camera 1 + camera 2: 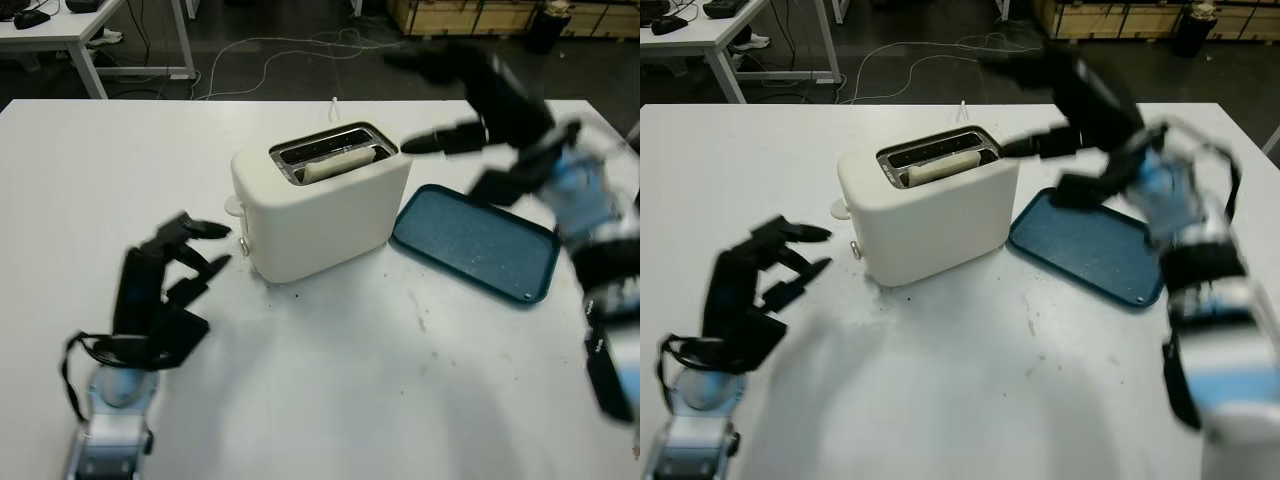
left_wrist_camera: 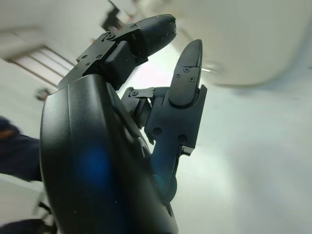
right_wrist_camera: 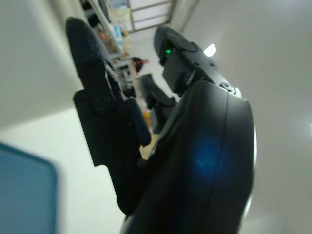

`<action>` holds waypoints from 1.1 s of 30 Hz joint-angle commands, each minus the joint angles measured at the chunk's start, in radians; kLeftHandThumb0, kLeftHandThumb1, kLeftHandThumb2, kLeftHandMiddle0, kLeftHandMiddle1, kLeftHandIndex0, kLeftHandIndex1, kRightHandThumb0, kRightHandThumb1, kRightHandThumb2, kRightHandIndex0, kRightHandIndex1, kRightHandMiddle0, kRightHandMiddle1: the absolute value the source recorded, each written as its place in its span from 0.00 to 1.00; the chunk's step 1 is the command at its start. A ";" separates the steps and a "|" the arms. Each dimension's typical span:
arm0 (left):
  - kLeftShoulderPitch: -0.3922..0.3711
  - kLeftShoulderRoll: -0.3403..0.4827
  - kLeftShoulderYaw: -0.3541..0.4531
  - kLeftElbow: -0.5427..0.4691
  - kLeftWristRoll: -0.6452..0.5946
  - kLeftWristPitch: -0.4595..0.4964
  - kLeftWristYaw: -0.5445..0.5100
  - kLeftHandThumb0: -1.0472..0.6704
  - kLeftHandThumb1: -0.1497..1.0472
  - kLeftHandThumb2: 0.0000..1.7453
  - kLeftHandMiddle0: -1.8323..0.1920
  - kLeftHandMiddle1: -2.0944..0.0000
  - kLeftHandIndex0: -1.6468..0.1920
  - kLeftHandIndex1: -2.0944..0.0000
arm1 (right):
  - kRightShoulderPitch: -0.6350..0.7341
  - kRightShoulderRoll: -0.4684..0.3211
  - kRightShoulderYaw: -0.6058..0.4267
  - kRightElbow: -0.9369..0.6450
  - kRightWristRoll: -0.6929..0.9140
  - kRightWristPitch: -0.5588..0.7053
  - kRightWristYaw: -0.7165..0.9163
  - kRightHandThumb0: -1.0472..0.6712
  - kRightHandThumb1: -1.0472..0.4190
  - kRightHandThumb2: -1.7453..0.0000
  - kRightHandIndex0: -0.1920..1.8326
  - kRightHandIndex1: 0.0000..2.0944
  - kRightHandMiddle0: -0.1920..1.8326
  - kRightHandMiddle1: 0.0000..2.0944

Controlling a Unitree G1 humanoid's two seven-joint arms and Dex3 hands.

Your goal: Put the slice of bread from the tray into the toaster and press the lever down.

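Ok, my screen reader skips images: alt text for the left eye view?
A bread slice sits in the slot of a cream toaster on a white table. The open right hand is above a blue tray; the nearly closed left hand is beside the toaster.

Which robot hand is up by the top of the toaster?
The right black hand, raised beside the cream toaster's slots; the left black hand sits low by its lever side.

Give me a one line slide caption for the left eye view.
Bread sits in the toaster, tray bare, right hand open above, left hand nearly closed nearby.
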 commanded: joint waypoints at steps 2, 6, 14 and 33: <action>-0.081 0.090 0.054 0.003 -0.011 -0.046 -0.039 0.45 0.89 0.01 0.61 0.29 0.50 0.63 | 0.162 0.049 -0.049 -0.099 0.114 0.001 0.026 0.31 0.11 1.00 0.51 0.15 0.50 0.02; -0.208 0.230 0.097 0.050 -0.043 -0.065 -0.136 0.45 0.86 0.00 0.56 0.37 0.47 0.66 | 0.329 0.115 -0.093 -0.201 0.218 0.066 0.048 0.31 0.10 1.00 0.59 0.15 0.55 0.02; -0.449 0.460 0.096 0.259 -0.099 -0.192 -0.324 0.44 0.78 0.00 0.42 0.51 0.31 0.80 | 0.492 0.198 -0.155 -0.388 0.218 0.249 0.003 0.31 0.11 1.00 0.67 0.11 0.64 0.02; -0.757 0.568 -0.221 0.544 0.185 -0.397 -0.464 0.39 0.78 0.01 0.27 0.74 0.18 0.97 | 0.472 0.231 -0.158 -0.398 0.200 0.301 0.052 0.29 0.12 1.00 0.67 0.07 0.64 0.00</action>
